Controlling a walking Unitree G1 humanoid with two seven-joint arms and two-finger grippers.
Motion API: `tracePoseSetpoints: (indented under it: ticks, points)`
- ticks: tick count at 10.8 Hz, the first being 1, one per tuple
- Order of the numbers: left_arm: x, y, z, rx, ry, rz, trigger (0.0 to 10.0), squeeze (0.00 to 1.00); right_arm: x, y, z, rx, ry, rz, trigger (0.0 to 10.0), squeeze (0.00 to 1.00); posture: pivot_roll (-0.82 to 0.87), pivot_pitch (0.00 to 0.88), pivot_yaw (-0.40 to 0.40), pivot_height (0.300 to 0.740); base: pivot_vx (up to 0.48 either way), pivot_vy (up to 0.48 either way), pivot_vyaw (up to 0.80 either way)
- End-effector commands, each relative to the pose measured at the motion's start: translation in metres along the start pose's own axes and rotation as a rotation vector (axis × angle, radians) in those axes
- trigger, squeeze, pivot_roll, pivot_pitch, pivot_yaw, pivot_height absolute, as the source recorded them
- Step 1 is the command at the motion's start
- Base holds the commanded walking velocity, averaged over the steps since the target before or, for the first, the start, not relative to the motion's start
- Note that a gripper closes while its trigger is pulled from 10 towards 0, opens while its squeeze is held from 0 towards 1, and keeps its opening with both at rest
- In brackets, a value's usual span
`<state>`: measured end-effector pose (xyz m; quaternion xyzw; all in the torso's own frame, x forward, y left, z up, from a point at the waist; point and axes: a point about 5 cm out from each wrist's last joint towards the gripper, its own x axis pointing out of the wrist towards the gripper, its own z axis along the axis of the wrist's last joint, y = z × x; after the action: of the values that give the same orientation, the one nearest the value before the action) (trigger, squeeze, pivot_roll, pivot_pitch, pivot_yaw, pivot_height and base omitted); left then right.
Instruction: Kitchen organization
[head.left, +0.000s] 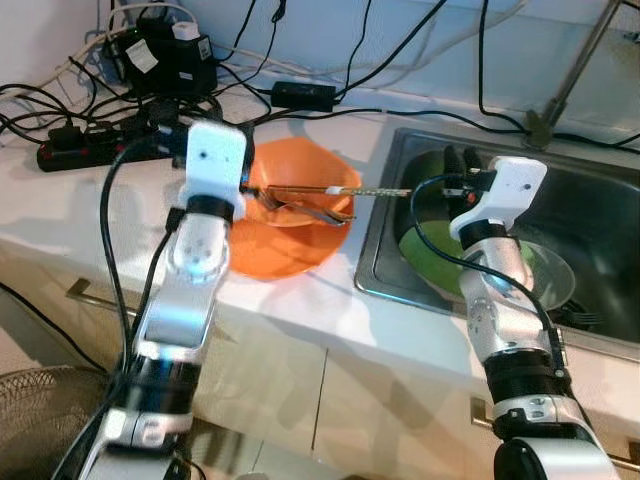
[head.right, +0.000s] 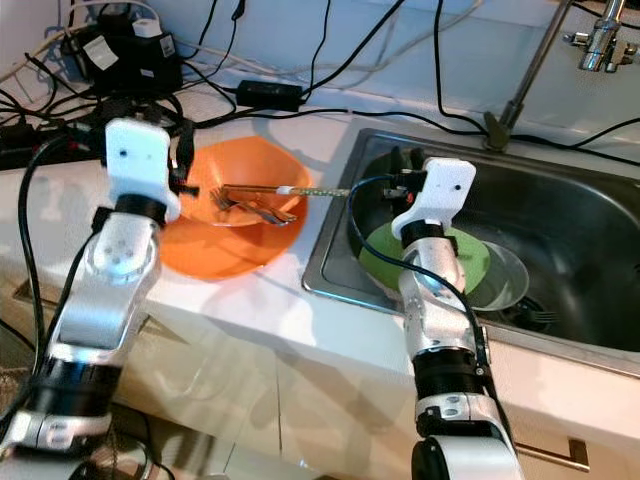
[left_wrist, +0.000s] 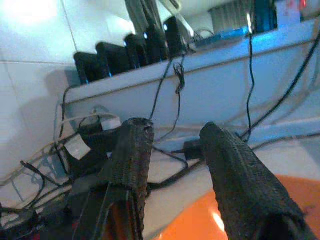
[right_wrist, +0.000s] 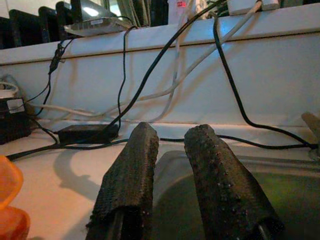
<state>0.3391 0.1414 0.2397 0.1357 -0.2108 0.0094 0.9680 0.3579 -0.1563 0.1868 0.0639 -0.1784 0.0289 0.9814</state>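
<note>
The left pincer (left_wrist: 175, 165) hovered by the left edge of the orange bowl (head.left: 290, 215), its two black fingers (left_wrist: 131, 160) spread apart with nothing between them. The right pincer (right_wrist: 172, 170) was held above the far-left part of the steel sink (head.left: 600, 200); its fingers (right_wrist: 132, 175) stood a narrow gap apart and gripped nothing that I could see.

The orange bowl sat on the white counter (head.left: 90, 200) just beside the sink's left edge. Inside it lay a few pieces of metal cutlery, and a pair of chopsticks (head.left: 340, 190) rested across its rim, their tips reaching out toward the sink and ending near the right pincer. Whether they touched it I could not tell.

In the sink a green plate (head.right: 475, 262) lay in a clear glass bowl (head.right: 510, 275), partly hidden by the right arm. A fork (head.right: 535, 315) lay next to them. A black power strip (head.left: 75, 150) and tangled cables (head.left: 300, 95) crowded the counter's back.
</note>
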Motion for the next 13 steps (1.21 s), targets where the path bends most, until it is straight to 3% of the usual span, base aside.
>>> tracePoseSetpoints:
  ticks: [1,5,7,10,13]
  points:
    - [0.005,-0.001,0.004,0.012,-0.036,0.013,10.0,0.0,0.001,0.0,0.007,-0.011,-0.032,0.003,10.0,0.0,0.23,0.001,-0.023,0.74,0.0,-0.375,0.0]
    - [0.012,0.001,0.014,0.016,-0.095,0.026,10.0,0.0,0.001,-0.004,0.009,-0.016,-0.038,-0.01,10.0,0.0,0.22,0.022,-0.02,0.74,0.0,-0.385,0.0]
    - [0.013,0.005,0.019,0.011,-0.113,0.039,10.0,0.0,0.001,-0.001,0.01,-0.043,-0.038,0.017,10.0,0.0,0.23,0.028,-0.024,0.74,0.0,0.0,0.0]
    - [0.012,0.005,0.02,0.008,-0.112,0.04,10.0,0.0,0.001,0.0,0.01,-0.047,-0.036,0.028,10.0,0.0,0.23,0.038,-0.028,0.74,0.0,0.0,0.8]
    - [0.009,0.004,0.014,0.004,-0.083,0.018,10.0,0.0,-0.002,0.001,0.004,-0.041,-0.005,0.029,10.0,0.0,0.22,0.034,-0.024,0.74,0.0,0.0,0.0]
